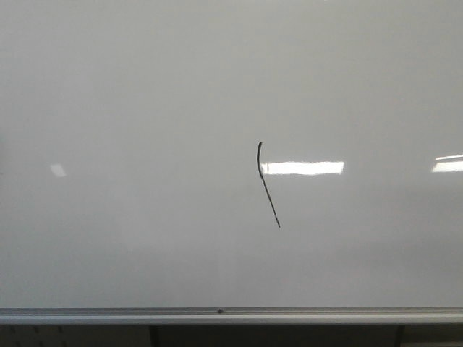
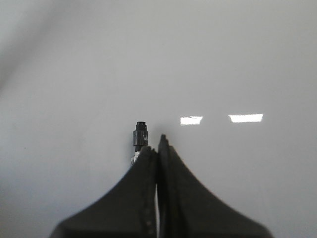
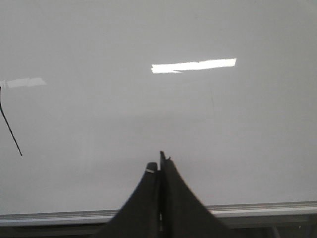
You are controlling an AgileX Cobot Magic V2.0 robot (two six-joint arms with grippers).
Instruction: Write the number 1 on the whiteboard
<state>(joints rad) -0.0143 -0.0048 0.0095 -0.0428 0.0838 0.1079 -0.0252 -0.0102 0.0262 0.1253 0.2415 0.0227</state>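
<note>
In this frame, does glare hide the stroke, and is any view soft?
Front view: a glare bar touches the number 1 near its top, and the stroke stays readable. Left wrist view: the marker tip is blurred. Right wrist view: the stroke's top meets a faint glare patch.

Whiteboard (image 1: 145,87) runs off top, left & right edges in front view, so you can't see its full extent. Below its aluminium rail (image 1: 108,316) only a dark strip shows, too dim to ID.

Left end effector (image 2: 157,148): marker (image 2: 140,138) mostly hidden btwn fingers; only its black tip pokes out, blurred.

Right wrist view: number 1 (image 3: 10,129) sits at frame edge, top hook cut off.
</note>
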